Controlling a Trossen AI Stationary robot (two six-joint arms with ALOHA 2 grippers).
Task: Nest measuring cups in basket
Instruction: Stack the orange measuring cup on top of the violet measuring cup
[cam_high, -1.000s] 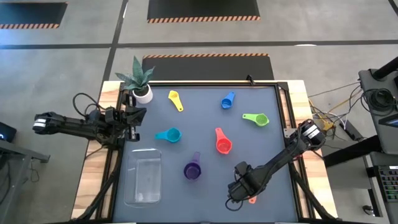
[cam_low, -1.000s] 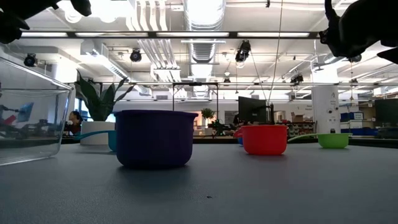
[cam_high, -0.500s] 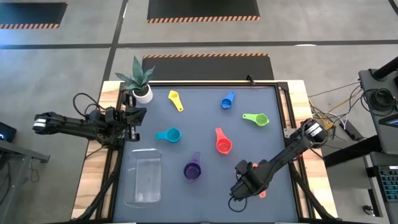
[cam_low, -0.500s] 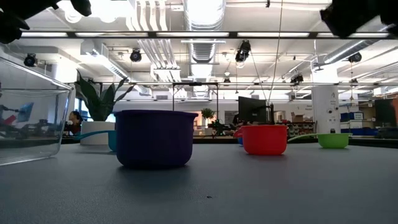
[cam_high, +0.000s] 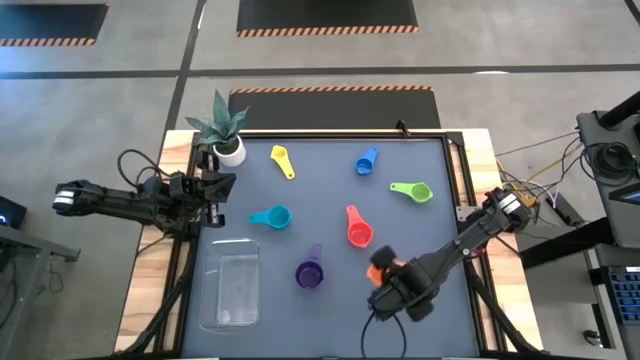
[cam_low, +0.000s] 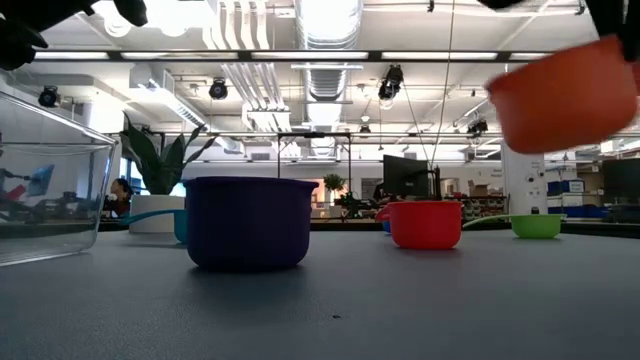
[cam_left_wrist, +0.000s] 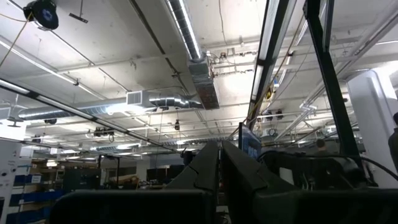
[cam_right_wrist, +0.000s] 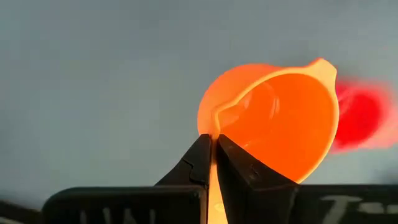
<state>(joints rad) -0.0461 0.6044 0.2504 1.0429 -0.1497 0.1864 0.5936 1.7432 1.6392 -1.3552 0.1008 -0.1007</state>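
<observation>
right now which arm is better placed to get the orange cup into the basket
Right. The right gripper is shut on the orange cup, lifted above the table. The left gripper waits at the table's left edge, nearer the basket but empty.

My right gripper (cam_right_wrist: 212, 158) is dark, matt and hard-looking, pinched on the handle of the orange cup (cam_right_wrist: 280, 118), which is smooth glossy plastic, light glowing through its thin wall. Below, the table (cam_high: 440, 200) has a flat, matt dark-grey mat with pale bare wood at its edges. The purple cup (cam_low: 248, 222) looks like dull, satiny plastic; the red cup (cam_low: 425, 223) shines a bit more. The basket (cam_low: 50, 190) is clear, glassy plastic catching reflections. My left gripper (cam_left_wrist: 219, 180) shows the same matt black finish.
</observation>
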